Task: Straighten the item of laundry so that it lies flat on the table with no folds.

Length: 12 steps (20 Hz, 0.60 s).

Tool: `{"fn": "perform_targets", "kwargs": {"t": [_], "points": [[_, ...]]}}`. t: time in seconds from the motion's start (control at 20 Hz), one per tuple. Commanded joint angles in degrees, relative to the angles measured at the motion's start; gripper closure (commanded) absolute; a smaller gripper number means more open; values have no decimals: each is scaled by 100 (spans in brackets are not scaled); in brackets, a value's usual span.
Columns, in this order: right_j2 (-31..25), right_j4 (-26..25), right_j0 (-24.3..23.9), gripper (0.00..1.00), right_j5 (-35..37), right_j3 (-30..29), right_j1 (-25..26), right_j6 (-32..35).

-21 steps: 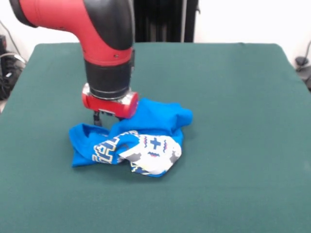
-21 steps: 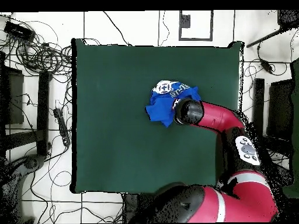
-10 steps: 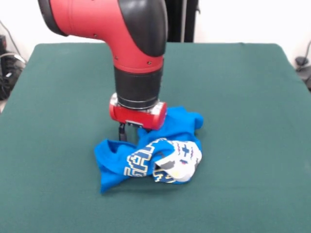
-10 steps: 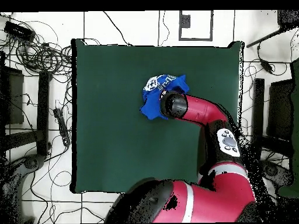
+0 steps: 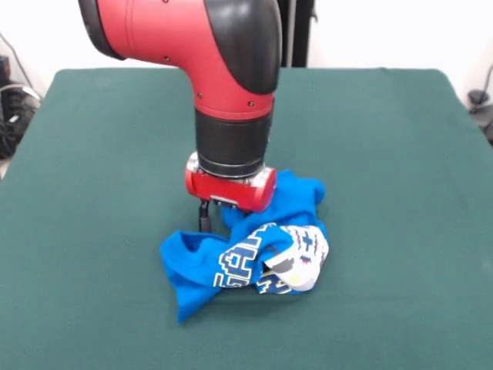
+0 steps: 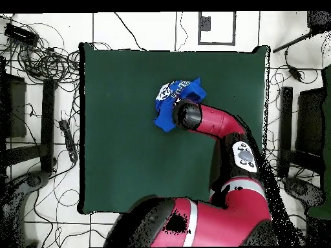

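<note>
Shifted slightly nearer the camera since half a second ago, the black pincer (image 5: 216, 217) stands in the crumpled bright blue T-shirt (image 5: 246, 254); its grip cannot be told. Overhead, the arm hides it above the dark green cloth-covered surface (image 6: 123, 116).

Bright blue T-shirt (image 5: 248, 257) — white, seemingly pixelated print — on dark green table (image 5: 385, 154); red-black arm (image 5: 231, 100).

We see a glossy red arm (image 5: 185, 38) with black joint bands, a black cylindrical wrist above a red collar (image 5: 229, 187), and a grey oval button panel (image 6: 245, 156) on its link.
</note>
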State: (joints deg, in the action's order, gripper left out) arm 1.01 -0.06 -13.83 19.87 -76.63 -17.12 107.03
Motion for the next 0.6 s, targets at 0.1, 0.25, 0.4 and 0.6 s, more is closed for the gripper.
{"fn": "perform_targets", "kwargs": {"t": [0.1,0.25,0.4,0.6], "points": [[-15,563,571,0,-387,-561,-241,1794],[21,588,636,0,-527,-920,-466,1746],[86,635,771,0,-555,-1421,-877,1801],[93,865,901,0,-502,-1849,-1186,1898]]}}
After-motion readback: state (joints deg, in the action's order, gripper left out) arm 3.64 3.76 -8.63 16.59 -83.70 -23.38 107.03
